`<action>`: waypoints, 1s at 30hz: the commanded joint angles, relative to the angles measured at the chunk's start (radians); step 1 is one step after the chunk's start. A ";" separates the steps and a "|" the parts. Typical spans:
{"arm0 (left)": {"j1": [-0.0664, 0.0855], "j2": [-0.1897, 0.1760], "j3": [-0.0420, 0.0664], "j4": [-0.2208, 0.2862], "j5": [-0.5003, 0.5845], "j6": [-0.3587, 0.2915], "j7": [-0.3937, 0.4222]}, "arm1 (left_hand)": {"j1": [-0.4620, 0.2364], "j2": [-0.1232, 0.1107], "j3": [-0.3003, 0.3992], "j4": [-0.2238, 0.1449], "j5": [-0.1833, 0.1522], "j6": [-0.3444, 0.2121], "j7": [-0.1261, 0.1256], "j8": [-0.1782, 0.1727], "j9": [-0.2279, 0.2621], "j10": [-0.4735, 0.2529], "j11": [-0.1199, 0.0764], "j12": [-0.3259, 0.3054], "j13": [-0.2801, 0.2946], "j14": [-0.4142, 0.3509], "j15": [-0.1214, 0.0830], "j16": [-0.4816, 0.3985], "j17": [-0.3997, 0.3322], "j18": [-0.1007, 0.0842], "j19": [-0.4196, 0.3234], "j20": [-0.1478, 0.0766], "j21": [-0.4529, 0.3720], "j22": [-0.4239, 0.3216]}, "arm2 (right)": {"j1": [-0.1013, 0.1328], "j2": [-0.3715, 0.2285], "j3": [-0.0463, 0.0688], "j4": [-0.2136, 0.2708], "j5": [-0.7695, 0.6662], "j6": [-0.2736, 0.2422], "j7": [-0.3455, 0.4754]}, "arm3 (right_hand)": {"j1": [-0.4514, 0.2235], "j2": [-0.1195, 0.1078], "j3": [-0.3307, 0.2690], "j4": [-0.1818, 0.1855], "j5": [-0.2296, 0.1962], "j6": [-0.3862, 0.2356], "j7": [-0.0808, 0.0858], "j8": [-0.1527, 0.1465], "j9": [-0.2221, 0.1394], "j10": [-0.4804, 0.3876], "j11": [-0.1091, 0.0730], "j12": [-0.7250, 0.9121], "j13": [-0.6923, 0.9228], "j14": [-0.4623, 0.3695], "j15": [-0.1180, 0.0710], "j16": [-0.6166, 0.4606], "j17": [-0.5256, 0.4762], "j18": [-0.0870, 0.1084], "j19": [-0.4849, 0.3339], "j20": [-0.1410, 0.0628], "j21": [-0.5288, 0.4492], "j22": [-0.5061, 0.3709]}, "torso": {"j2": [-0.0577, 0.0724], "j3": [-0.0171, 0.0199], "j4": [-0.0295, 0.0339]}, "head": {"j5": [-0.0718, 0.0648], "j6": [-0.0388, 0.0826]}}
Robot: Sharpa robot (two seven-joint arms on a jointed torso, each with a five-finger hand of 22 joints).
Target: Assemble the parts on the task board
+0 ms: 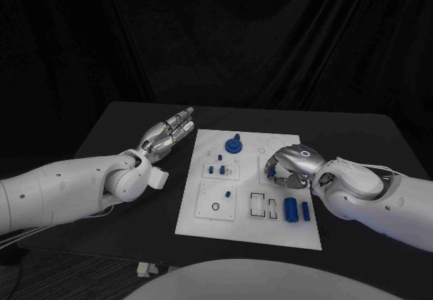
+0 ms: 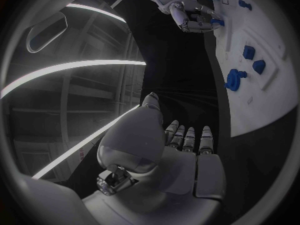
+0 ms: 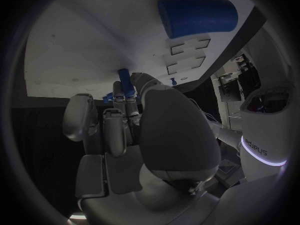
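The white task board [image 1: 253,215] lies in the middle of the black table. My right hand [image 1: 290,165] is curled over the board's right middle. Its fingertips pinch a small blue part [image 3: 125,77] just above the board surface [image 3: 81,45]; the left wrist view shows the same pinch [image 2: 217,21]. My left hand [image 1: 167,134] hovers open with straight fingers beside the board's far left edge and holds nothing. A round blue part with a knob [image 1: 233,145] stands at the board's far end. A thick blue cylinder [image 1: 290,208] lies near the right hand.
Small blue pieces [image 1: 216,169] sit on a raised white plate, and another [image 1: 228,194] lies nearer me. A thin blue rod [image 1: 305,211] lies beside the cylinder. Cut-out slots [image 1: 263,205] are left of the cylinder. A small white thing [image 1: 144,269] lies at the table's front edge.
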 commanded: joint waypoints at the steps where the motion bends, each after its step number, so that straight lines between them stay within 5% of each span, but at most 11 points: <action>1: -0.001 0.002 0.001 0.000 0.004 0.007 0.127 | 0.000 -0.001 0.001 0.001 0.007 -0.001 0.005 0.003 0.001 0.003 0.008 -0.001 -0.001 0.001 0.004 -0.004 -0.001 0.012 0.001 0.008 -0.006 -0.001 | -0.002 -0.005 0.000 0.010 0.000 -0.031 0.012 | 0.013 0.002 0.003 -0.004 0.004 0.007 0.001 0.007 0.001 0.008 0.001 0.007 0.002 0.053 -0.007 0.003 0.084 -0.007 0.004 -0.004 0.006 0.160 | 0.000 0.0000 -0.0004 | 0.002 0.000; 11: -0.003 0.002 0.001 -0.002 0.004 0.019 0.121 | 0.003 0.002 0.004 0.000 0.009 -0.002 0.010 0.002 0.000 0.003 0.014 -0.002 -0.001 0.001 0.008 -0.004 -0.001 0.015 0.001 0.016 -0.006 -0.001 | 0.012 -0.019 0.000 0.031 0.000 -0.047 0.011 | 0.018 0.002 0.008 -0.013 0.001 0.007 0.002 0.007 0.007 0.015 0.001 0.005 0.003 0.053 -0.008 0.002 0.082 -0.008 0.006 -0.006 0.009 0.160 | 0.000 -0.0001 -0.0012 | 0.010 0.000; 23: -0.003 0.005 0.001 -0.006 0.004 0.042 0.110 | 0.010 0.008 0.008 0.001 0.012 -0.003 0.018 0.002 0.000 0.003 0.021 -0.004 -0.002 0.001 0.035 -0.004 -0.001 0.023 0.001 0.026 -0.006 -0.001 | 0.081 -0.033 0.000 0.108 0.000 -0.053 0.001 | 0.022 0.006 0.015 -0.022 -0.014 0.009 0.001 0.008 0.014 0.026 -0.001 0.005 0.006 0.054 -0.010 0.003 0.084 -0.009 0.009 -0.007 0.017 0.162 | -0.001 0.0002 0.0002 | 0.006 0.000; 30: -0.004 0.007 0.001 -0.007 0.004 0.041 0.111 | 0.010 0.008 0.008 0.001 0.012 -0.003 0.018 0.002 0.000 0.003 0.021 -0.004 -0.002 0.001 0.035 -0.004 -0.001 0.023 0.001 0.026 -0.006 -0.001 | 0.091 0.005 0.000 0.150 0.000 -0.028 -0.005 | 0.024 0.008 0.019 -0.028 -0.019 0.005 0.002 0.004 0.017 0.028 -0.002 0.003 0.007 0.054 -0.011 0.003 0.084 -0.009 0.009 -0.009 0.017 0.162 | 0.000 0.0000 0.0002 | 0.003 0.000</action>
